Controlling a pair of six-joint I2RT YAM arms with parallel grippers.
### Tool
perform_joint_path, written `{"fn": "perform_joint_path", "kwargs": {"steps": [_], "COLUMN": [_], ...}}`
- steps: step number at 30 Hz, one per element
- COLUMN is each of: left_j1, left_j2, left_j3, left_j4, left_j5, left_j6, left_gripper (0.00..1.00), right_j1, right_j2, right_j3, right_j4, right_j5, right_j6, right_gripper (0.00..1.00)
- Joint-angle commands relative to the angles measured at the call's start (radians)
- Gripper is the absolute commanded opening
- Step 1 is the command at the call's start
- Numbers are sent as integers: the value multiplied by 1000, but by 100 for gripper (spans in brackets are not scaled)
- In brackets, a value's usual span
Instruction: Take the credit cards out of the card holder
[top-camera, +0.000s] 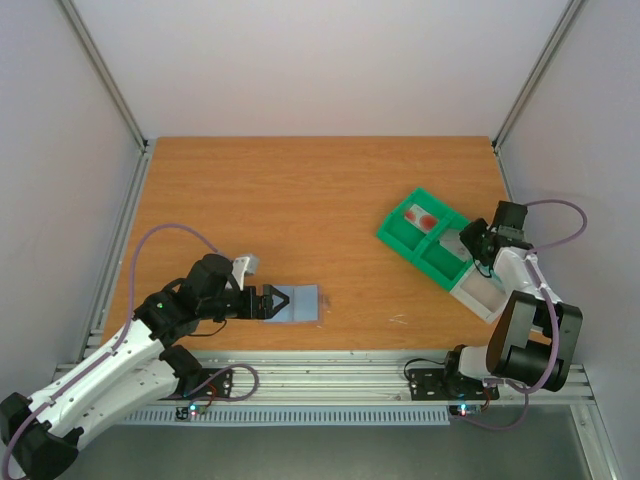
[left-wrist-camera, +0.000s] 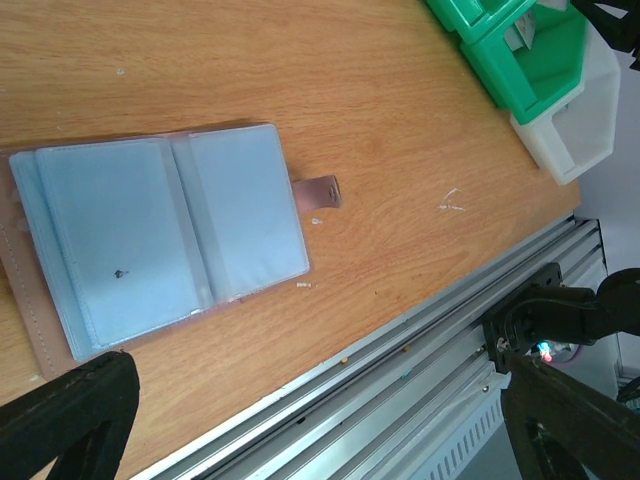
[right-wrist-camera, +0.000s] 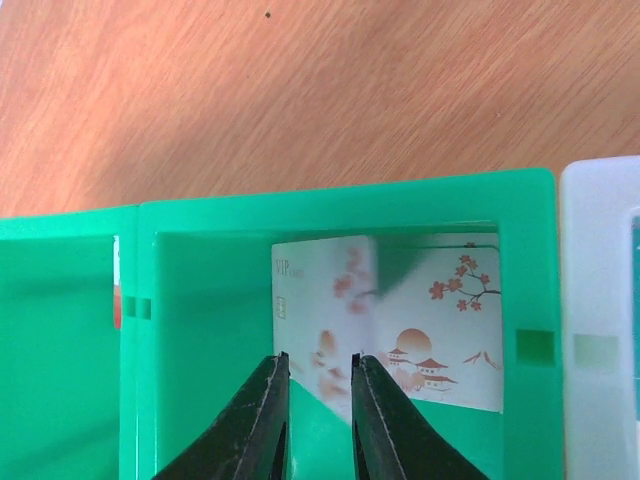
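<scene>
The card holder (top-camera: 300, 303) lies open and flat on the table, blue-grey with clear pockets and a brown strap tab; it also shows in the left wrist view (left-wrist-camera: 160, 235). My left gripper (top-camera: 268, 303) hovers at its left edge, jaws wide open and empty (left-wrist-camera: 310, 400). My right gripper (top-camera: 470, 243) is over the green tray (top-camera: 400, 240). In the right wrist view its jaws (right-wrist-camera: 318, 365) stand a little apart above a compartment. A white VIP card (right-wrist-camera: 325, 300) with red blossoms leans there, blurred, over another white card (right-wrist-camera: 450, 340). A white card with a red mark (top-camera: 420, 215) lies in the far compartment.
A white bin (top-camera: 482, 292) adjoins the tray's near end, also in the left wrist view (left-wrist-camera: 575, 130). The metal rail (top-camera: 330, 365) runs along the table's near edge. Grey walls enclose the table on three sides.
</scene>
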Motion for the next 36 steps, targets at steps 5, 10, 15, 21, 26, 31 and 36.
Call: {"fn": "perform_joint_path", "kwargs": {"steps": [5, 10, 15, 21, 26, 31, 36], "left_j1": [-2, -2, -2, 3, 25, 79, 115], "left_j2": [-1, 20, 87, 175, 209, 234, 272], "left_j3": [-25, -25, -13, -15, -55, -82, -107], "left_j4": [31, 13, -27, -24, 80, 139, 189], "left_j5": [-20, -59, -141, -174, -102, -66, -36], "left_j6": [-15, -25, -53, -83, -121, -150, -139], "left_gripper": [99, 99, 99, 82, 75, 66, 59], "right_j1": [-7, -7, 7, 78, 160, 308, 446], "right_j2": [-26, -36, -61, -113, -154, -198, -229], "right_j3": [55, 75, 92, 135, 147, 122, 73], "right_j4": [-86, -107, -137, -212, -266, -299, -278], "right_j5": [41, -31, -121, -180, -221, -236, -258], "right_j6": [13, 36, 52, 43, 38, 37, 49], "right_gripper": [21, 22, 22, 25, 29, 31, 34]}}
